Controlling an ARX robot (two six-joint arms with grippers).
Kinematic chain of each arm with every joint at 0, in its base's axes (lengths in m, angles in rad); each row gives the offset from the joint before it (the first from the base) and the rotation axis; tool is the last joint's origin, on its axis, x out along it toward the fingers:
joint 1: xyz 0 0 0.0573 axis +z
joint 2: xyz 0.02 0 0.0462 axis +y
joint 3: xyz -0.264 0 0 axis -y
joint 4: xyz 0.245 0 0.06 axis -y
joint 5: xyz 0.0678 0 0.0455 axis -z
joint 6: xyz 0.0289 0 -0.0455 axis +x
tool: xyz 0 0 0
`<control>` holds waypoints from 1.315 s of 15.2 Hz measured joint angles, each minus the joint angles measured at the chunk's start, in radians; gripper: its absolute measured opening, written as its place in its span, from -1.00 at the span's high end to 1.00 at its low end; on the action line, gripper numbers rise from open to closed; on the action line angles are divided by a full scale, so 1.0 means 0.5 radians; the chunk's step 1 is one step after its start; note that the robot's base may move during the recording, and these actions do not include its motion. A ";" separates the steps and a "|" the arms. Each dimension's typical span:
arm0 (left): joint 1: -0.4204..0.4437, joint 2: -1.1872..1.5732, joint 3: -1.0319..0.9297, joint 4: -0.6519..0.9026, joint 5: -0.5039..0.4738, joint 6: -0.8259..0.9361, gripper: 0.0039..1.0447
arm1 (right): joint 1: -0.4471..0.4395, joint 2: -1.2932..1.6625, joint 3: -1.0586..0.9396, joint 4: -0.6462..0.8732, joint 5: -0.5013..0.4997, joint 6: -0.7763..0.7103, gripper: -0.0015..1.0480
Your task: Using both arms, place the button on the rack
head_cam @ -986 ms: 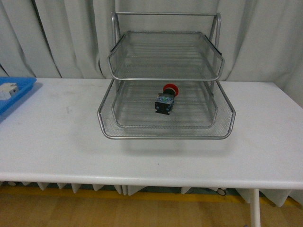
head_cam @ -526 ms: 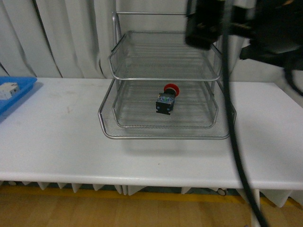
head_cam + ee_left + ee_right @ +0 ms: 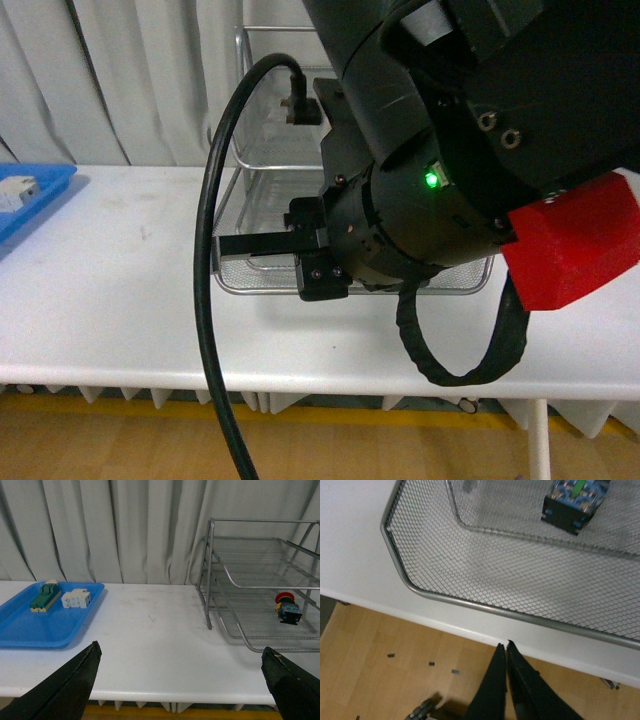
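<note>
Button [image 3: 288,609]: one, red domed cap on a blocky dark body, lying on a lower mesh tier of the silver wire rack [image 3: 260,580], right of frame. Two switches apparently lie in one blue tray [image 3: 45,615]. Left gripper [image 3: 182,682] jaws wide apart, empty. Right gripper [image 3: 506,652] jaws closed together, empty.

1. Front view: looks straight across the table [image 3: 120,300] toward the curtain; a black arm [image 3: 470,150] close to the lens blocks most of the rack [image 3: 262,150].
2. Left wrist view: raised above the table top, well back, facing the curtain; takes in blue tray [image 3: 30,625] and rack [image 3: 260,580].
3. Right wrist view: close, looking steeply down on the rack's front rim [image 3: 485,607] and floor.
4. All three share the rack.
</note>
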 joint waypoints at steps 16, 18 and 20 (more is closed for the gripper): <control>0.000 0.000 0.000 0.000 0.000 0.000 -0.88 | -0.203 0.475 0.368 -0.249 0.026 0.050 0.96; 0.000 0.000 0.000 -0.001 0.000 0.000 -0.88 | -0.234 0.478 0.445 -0.247 0.025 0.038 0.96; 0.000 0.000 0.000 0.000 0.000 0.000 -0.88 | -0.259 0.488 0.491 -0.251 0.024 0.033 0.96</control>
